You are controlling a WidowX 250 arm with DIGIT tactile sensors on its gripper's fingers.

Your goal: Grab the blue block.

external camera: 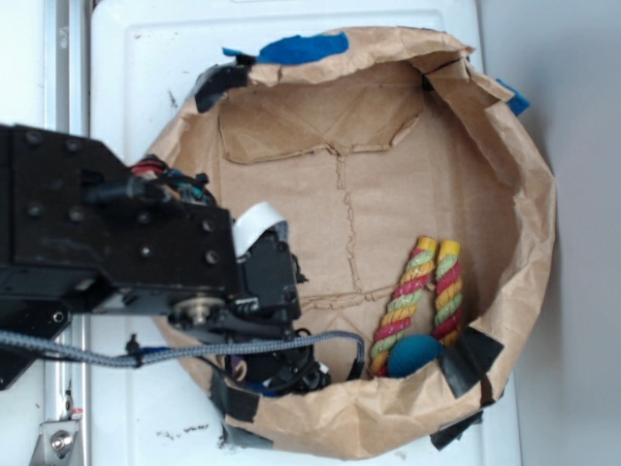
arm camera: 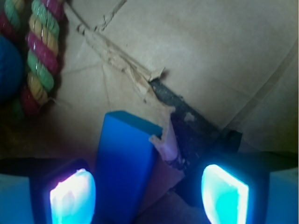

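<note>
We had the gripper (arm camera: 148, 196) spread wide around the blue block (arm camera: 125, 163), which lay nearer the left pad, just below the torn paper seam (arm camera: 124, 67). We judged that closing off-centre could twist the wedge free, or snag the loose paper flap (arm camera: 161, 135) beside it.

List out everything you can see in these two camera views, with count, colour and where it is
blue block: one, medium blue, on the bin floor between the open gripper fingers, nearer the left-hand one in the wrist view
rope toys: two, red, green and yellow twists, side by side near the bin's right wall
ball: one, teal blue, at the rope toys' lower ends
paper bin: one, brown, torn floor, on the white surface
blue tape: strips on the bin's top rim
black tape: patches on the rim
gripper: one, black with glowing pads, open around the block
</note>
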